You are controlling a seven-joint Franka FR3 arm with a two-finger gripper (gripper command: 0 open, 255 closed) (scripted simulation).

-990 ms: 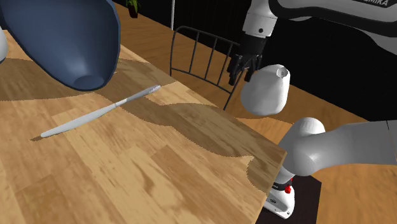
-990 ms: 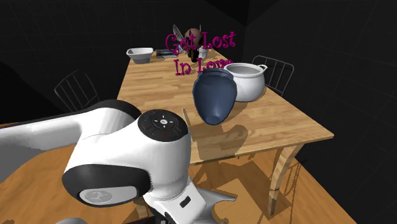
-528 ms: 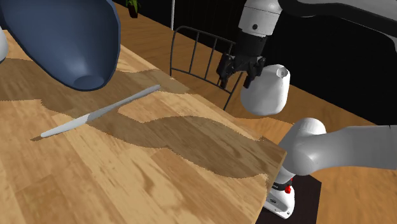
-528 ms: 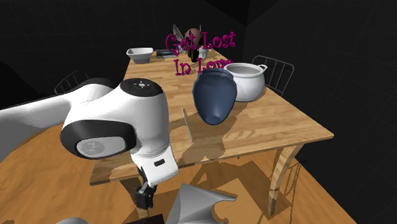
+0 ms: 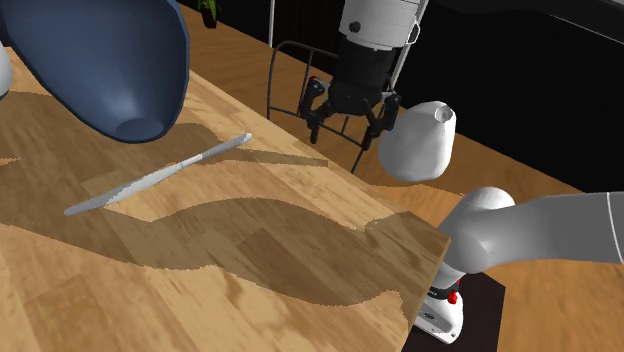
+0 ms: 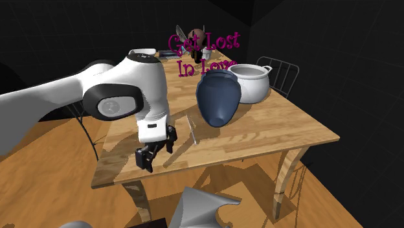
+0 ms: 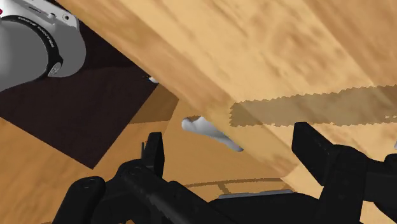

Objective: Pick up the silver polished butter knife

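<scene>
Butter knife (image 5: 160,177) lies flat on the table (image 5: 120,290), gripper (image 5: 345,128) spread empty nearby; magenta lettering (image 6: 202,52) reads "Get Lost In Love".

The butter knife (image 5: 158,177) is slim, pale silver-grey and all of one piece. It lies flat and untouched on the wooden surface (image 5: 260,290). In the shoulder view it runs on a slant, from lower left up to the right.

On the bench (image 5: 250,300), the knife (image 5: 160,177) lies just beside the tipped vase (image 5: 110,60), with the pot (image 6: 249,82) behind the vase. The pincer (image 5: 345,130) hangs above the bench's edge, near a chair (image 5: 295,43).
</scene>
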